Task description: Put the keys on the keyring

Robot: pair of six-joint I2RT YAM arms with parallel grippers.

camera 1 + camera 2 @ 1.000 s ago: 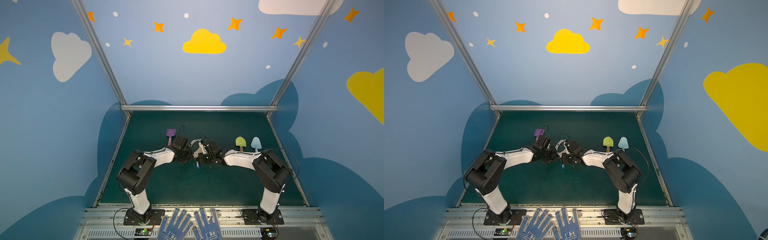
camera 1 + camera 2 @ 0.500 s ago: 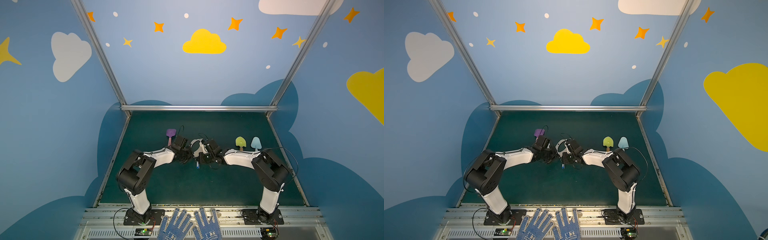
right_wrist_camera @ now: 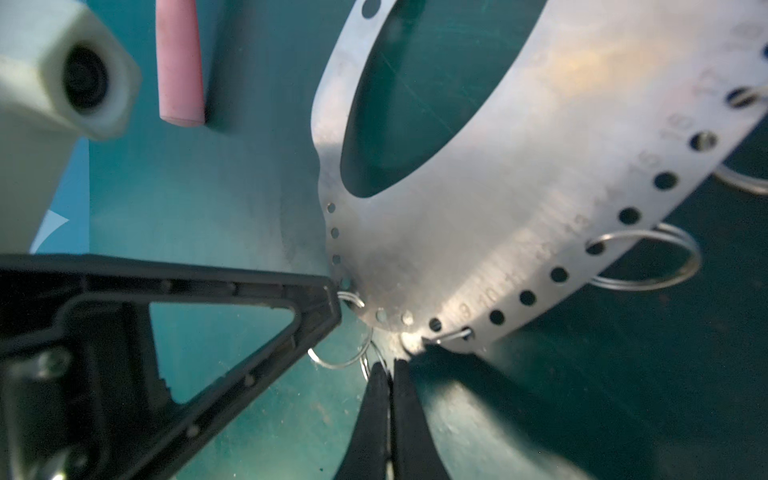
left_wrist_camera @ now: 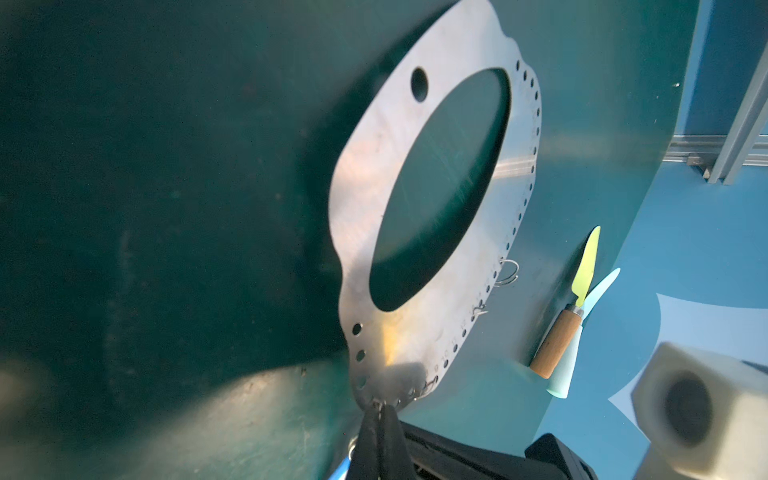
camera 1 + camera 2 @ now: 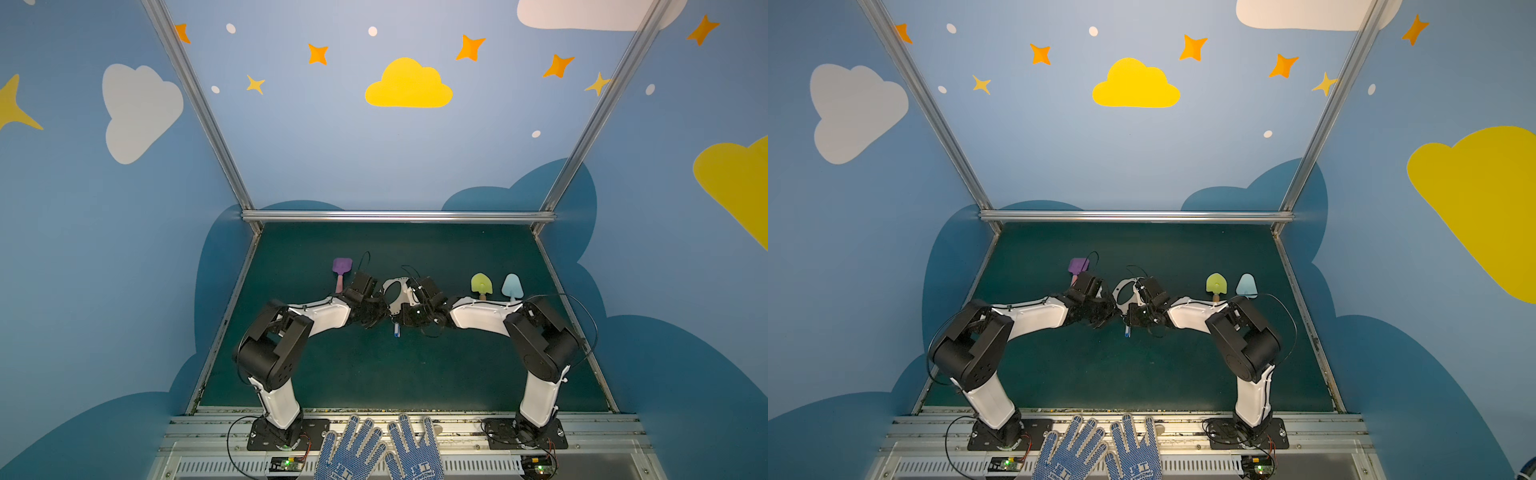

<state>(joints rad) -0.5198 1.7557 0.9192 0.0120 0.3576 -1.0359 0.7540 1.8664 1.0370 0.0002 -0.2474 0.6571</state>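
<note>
The keyring (image 5: 394, 291) is a flat grey metal oval with holes along its rim, held tilted above the green mat between both arms; it also shows in the other top view as the keyring (image 5: 1124, 291). My left gripper (image 4: 380, 409) is shut on its lower rim, where a small wire passes through a hole. My right gripper (image 3: 388, 368) is shut on a thin wire ring (image 3: 338, 359) just below the rim of the keyring (image 3: 478, 187). The keys' blue tag (image 5: 397, 329) hangs under the two grippers; the metal key itself is hidden.
A purple toy shovel (image 5: 341, 270) lies behind the left arm. A green shovel (image 5: 481, 284) and a light blue shovel (image 5: 512, 286) lie behind the right arm. Blue dotted gloves (image 5: 378, 453) rest on the front rail. Metal frame bars edge the mat.
</note>
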